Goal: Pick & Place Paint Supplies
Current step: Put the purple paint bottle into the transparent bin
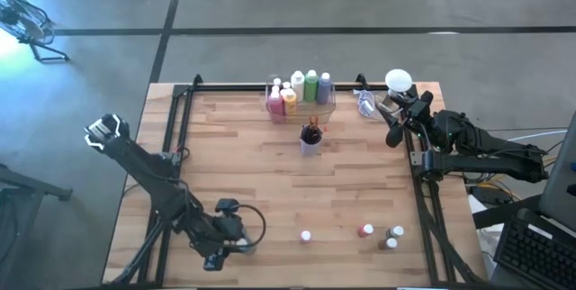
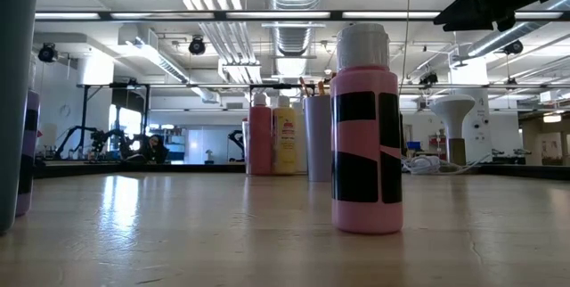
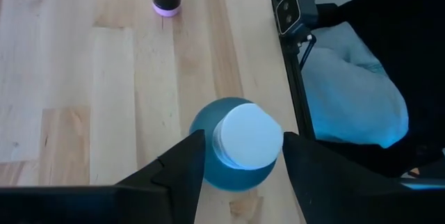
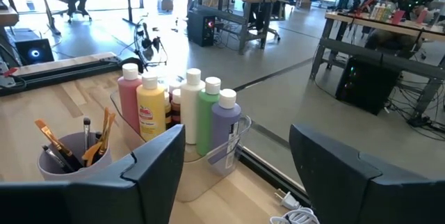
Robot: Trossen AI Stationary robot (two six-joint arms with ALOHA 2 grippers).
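So the wooden table (image 1: 270, 191) fills most of the overhead shot, and both dark arms are over it. The left arm reaches down toward about 7 o'clock of the table, and its left gripper (image 3: 240, 154) sits around a blue bottle (image 3: 233, 156) with a white cap, one finger on each side, right next to the bottle's sides; can't really tell if they're actually squeezing it or just bracketing it. That bottle stands close to the table's near edge. The right arm hangs out at roughly 2 o'clock, and the right gripper (image 4: 236, 161) has its fingers spread apart with nothing between them, just air and the view toward the bin. Next biggest thing: the clear bin (image 1: 300, 103) at 12 o'clock by the far edge, holding the tall bottles (image 1: 301, 87) in pink, yellow, white, green and purple, all upright. Just in front of it, toward the middle, sits a small cup (image 1: 310, 141) with paintbrushes (image 1: 311, 131) poking out. Then the little stuff at about 5 o'clock: a white-capped small bottle (image 1: 306, 235), a red one (image 1: 365, 231), and a pair (image 1: 393, 237) just beside each other. The low camera has a pink bottle (image 2: 366, 131) with black bands standing upright right up close.
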